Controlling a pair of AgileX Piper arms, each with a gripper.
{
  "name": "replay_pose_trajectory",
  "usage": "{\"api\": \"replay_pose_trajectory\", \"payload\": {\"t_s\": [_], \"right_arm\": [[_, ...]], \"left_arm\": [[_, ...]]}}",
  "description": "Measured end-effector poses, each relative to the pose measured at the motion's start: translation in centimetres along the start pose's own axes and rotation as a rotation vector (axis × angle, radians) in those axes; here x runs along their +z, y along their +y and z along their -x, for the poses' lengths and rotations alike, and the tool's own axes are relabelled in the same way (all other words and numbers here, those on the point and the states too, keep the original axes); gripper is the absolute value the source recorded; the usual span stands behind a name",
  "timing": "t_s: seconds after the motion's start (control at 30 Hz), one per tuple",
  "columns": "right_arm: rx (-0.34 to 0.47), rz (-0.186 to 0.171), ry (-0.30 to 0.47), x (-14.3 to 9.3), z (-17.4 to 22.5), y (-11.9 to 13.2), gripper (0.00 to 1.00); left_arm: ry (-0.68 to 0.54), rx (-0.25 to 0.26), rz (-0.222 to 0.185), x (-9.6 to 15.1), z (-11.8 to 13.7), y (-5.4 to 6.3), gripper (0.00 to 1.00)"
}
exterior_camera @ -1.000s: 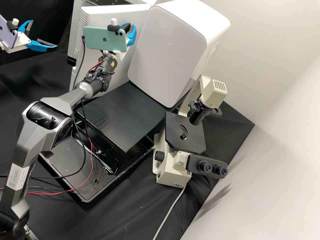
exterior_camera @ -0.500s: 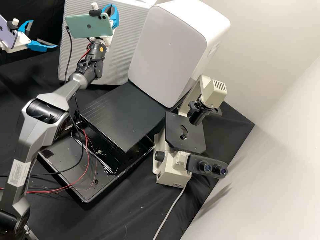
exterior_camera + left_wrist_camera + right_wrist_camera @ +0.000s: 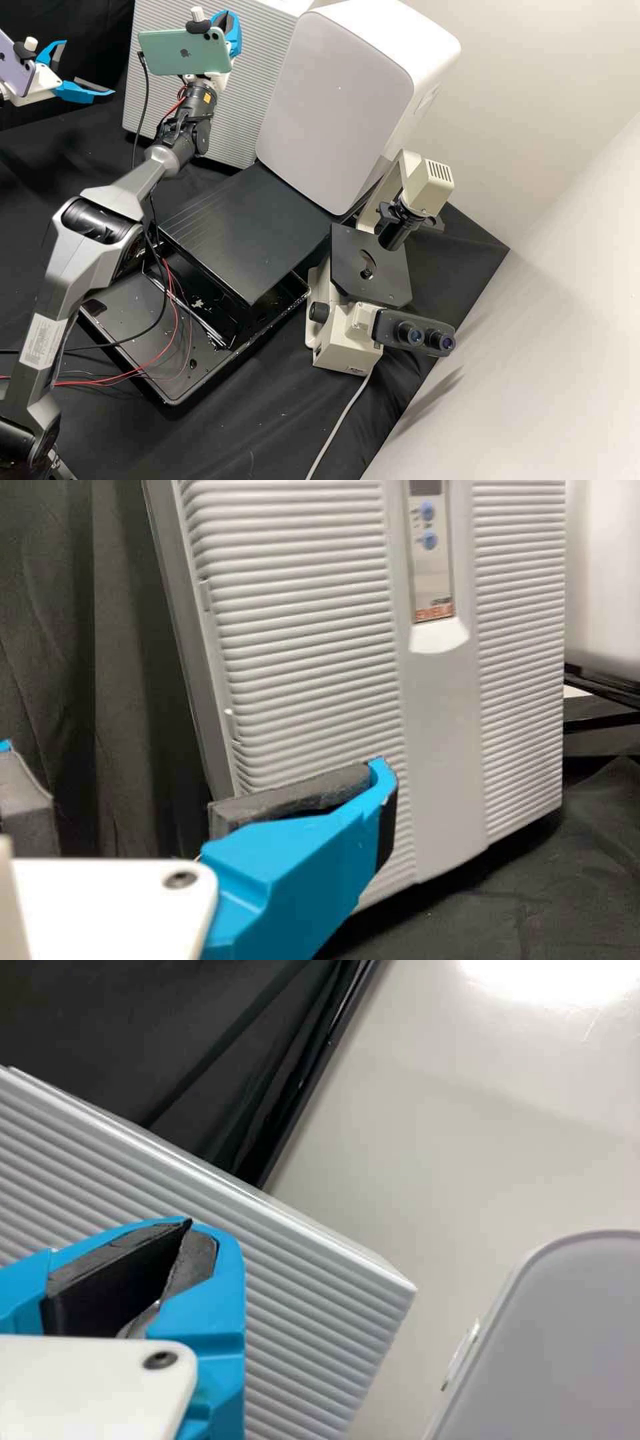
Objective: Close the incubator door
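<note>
We log the incubator door (image 3: 243, 93) at the far part of the bench (image 3: 267, 427) in the high view, near the white box (image 3: 333, 107), which partly overlaps it there. The door's ribbed front stands upright in the left wrist view, with the control panel (image 3: 432, 570) on its smooth middle strip. We cannot tell whether the door is fully seated.

The right gripper (image 3: 233, 33) is up at the door's ribbed front, its fingertips pressed together; we cannot tell if it touches the door. The green phone (image 3: 185, 52) is mounted on it.

The left gripper (image 3: 89, 67), at the high view's left edge, is spread wide, well apart from the door, with nothing between its fingers. It bears the purple phone (image 3: 13, 63).

Nearer than the door and box, we note a black slab (image 3: 247, 227) above part of the black tray (image 3: 127, 313). Red wires (image 3: 143, 364) and a black cable (image 3: 165, 300) run over the tray. The microscope (image 3: 340, 337) stands just beside the tray, eyepieces (image 3: 427, 338) toward the pale wall (image 3: 567, 233), a grey cord (image 3: 340, 420) trailing from its base across the bench.
</note>
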Motion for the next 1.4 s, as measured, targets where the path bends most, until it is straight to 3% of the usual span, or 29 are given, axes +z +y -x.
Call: {"api": "replay_pose_trajectory", "payload": {"t_s": [0.5,0.63,0.8,0.83,0.87,0.9,1.03,1.23,1.3,1.4], "right_arm": [[-0.022,-0.019,-0.014,0.3,0.0,-0.6,0.00],[-0.051,-0.038,-0.044,0.7,1.4,-1.6,0.00],[-0.069,-0.030,-0.066,0.4,4.4,-2.2,0.00],[-0.064,-0.015,-0.076,0.4,5.4,-2.2,1.00],[-0.060,-0.017,-0.085,0.4,5.8,-2.2,1.00],[-0.027,0.009,-0.103,0.2,6.8,-1.7,1.00],[0.083,0.040,-0.201,-0.1,9.5,-0.9,1.00],[0.185,0.058,-0.231,-0.3,14.0,-0.7,1.00],[0.193,0.040,-0.199,-0.2,15.7,-0.7,1.00],[0.210,-0.019,-0.146,0.4,18.1,-0.5,1.00]], "left_arm": [[0.000,0.000,0.000,0.0,0.0,0.0,1.00],[0.000,0.000,0.000,0.0,0.0,0.0,1.00],[0.000,0.000,0.000,0.0,0.0,0.0,1.00],[0.000,0.000,0.000,0.0,0.0,0.0,1.00],[0.000,0.000,0.000,0.0,0.0,0.0,1.00],[0.000,0.000,0.000,0.0,0.0,0.0,1.00],[0.000,0.000,0.000,0.0,0.0,0.0,1.00],[0.000,0.000,0.000,0.0,0.0,0.0,1.00],[0.000,0.000,0.000,0.0,0.0,0.0,1.00],[0.000,0.000,0.000,0.0,0.0,0.0,1.00]]}}
